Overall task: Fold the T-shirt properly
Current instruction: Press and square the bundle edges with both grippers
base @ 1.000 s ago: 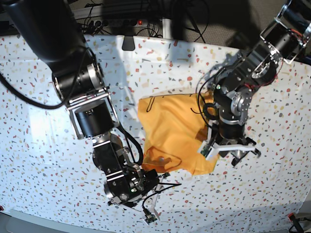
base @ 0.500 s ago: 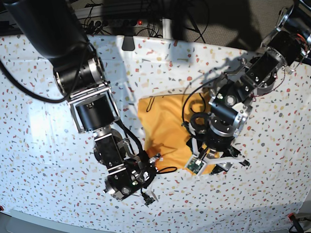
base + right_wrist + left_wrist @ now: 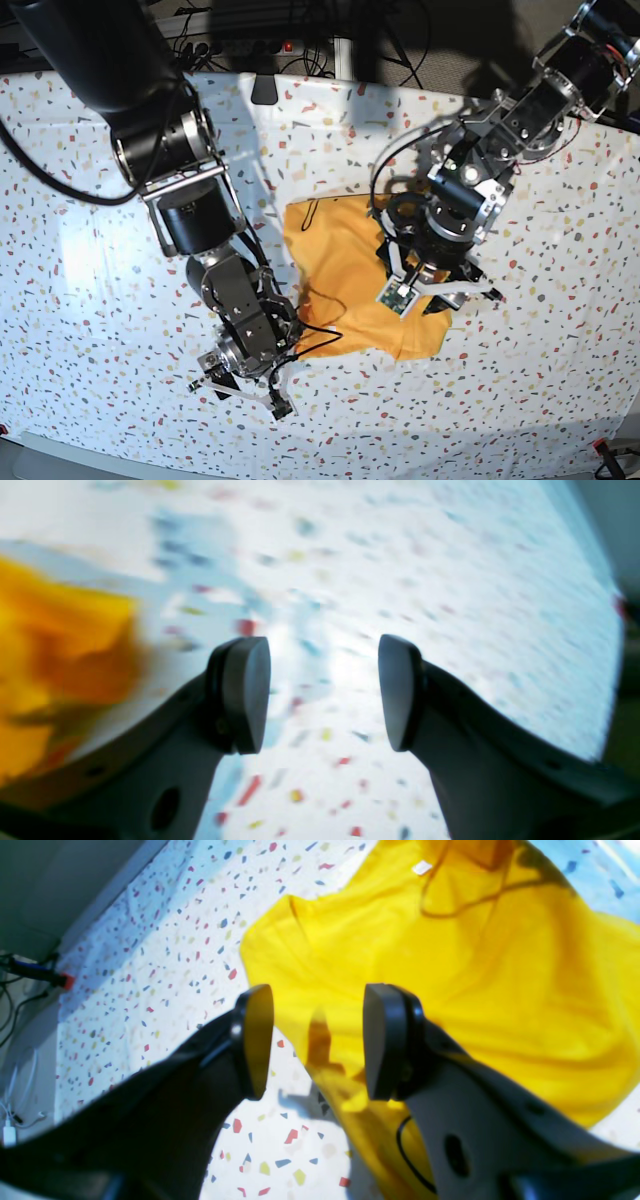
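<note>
Base view: the T-shirt lies on the speckled table cover, near the middle, as a compact, roughly squarish heap.
T-shirt, shape: bunched rather than squared; edges are uneven and a lower corner trails toward the near edge of the table (no sleeve can be told apart from the body here).
T-shirt, detail: the left wrist view shows the dark neckline trim and a small white tag at the far end, with soft wrinkles across the cloth.
Left gripper: jaws parted and empty, hanging over the edge of the cloth; one finger is above the shirt, the other above the bare cover.
Right gripper: jaws parted and empty, over bare cover, the shirt off to one side (this view is blurred).
Arms: in the base view the left arm overhangs the shirt's right part; the right arm stands just beside its lower left corner.
Progress, judged: partly gathered at most; no flat, aligned fold is visible.
Remaining, judged: spread and smooth the cloth, turn in the sides, then fold into a tidy rectangle.
</note>
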